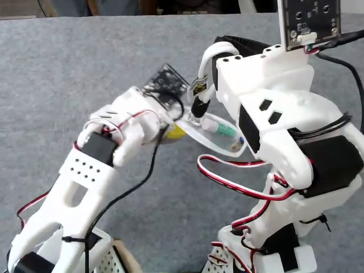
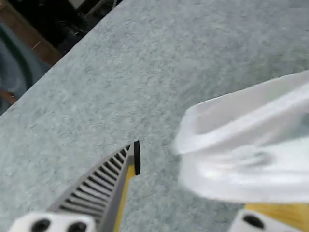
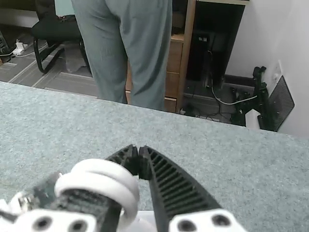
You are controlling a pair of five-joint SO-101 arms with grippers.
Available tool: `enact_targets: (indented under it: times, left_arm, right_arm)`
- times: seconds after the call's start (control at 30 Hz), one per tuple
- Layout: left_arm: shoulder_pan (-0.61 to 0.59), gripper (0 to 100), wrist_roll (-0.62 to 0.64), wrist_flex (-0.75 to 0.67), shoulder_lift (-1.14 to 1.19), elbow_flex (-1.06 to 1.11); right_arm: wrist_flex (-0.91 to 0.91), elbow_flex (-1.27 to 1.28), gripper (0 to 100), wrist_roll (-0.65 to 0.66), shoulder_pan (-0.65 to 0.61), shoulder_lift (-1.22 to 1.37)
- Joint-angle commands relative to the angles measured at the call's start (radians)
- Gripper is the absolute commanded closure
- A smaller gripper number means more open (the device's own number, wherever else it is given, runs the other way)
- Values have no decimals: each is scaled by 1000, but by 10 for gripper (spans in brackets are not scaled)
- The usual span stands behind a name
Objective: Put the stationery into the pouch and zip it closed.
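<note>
A clear pouch (image 1: 219, 136) lies on the grey cloth at mid-table, with a green-banded pen (image 1: 219, 128) and other stationery inside. My left gripper (image 1: 181, 128) is at the pouch's left end. In the left wrist view the left gripper (image 2: 188, 183) is open: its ribbed finger (image 2: 128, 162) stands apart from the pouch (image 2: 251, 145), which rests over the other finger. My right gripper (image 1: 222, 41) is raised well above the pouch and points to the table's far side. In the right wrist view the right gripper (image 3: 139, 155) is shut, with nothing seen between its tips.
The right arm's white body (image 1: 278, 114) hangs over the pouch's right end. A white cable loop (image 3: 101, 181) sits beside the right fingers. Grey cloth (image 1: 68, 68) covers the whole table. A person (image 3: 125, 48) stands beyond the far edge.
</note>
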Motion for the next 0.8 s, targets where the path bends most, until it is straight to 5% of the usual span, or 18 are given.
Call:
enact_targets:
  times: [0.0, 0.23, 0.43, 0.53, 0.77]
  left_arm:
    - [64, 614, 17, 6, -9, -35]
    - [116, 620, 17, 9, -9, -35]
    - [136, 796, 18, 12, -8, -35]
    - [153, 800, 21, 20, -3, -33]
    - [194, 946, 21, 180, -8, -108]
  right_arm:
    - [-6, -10, 986, -11, -9, -12]
    - [-6, -10, 985, -11, -8, -12]
    - [-6, -10, 985, -11, -8, -12]
    - [-6, -10, 985, -11, -6, -12]
    - [-21, -12, 985, -12, 84, -12]
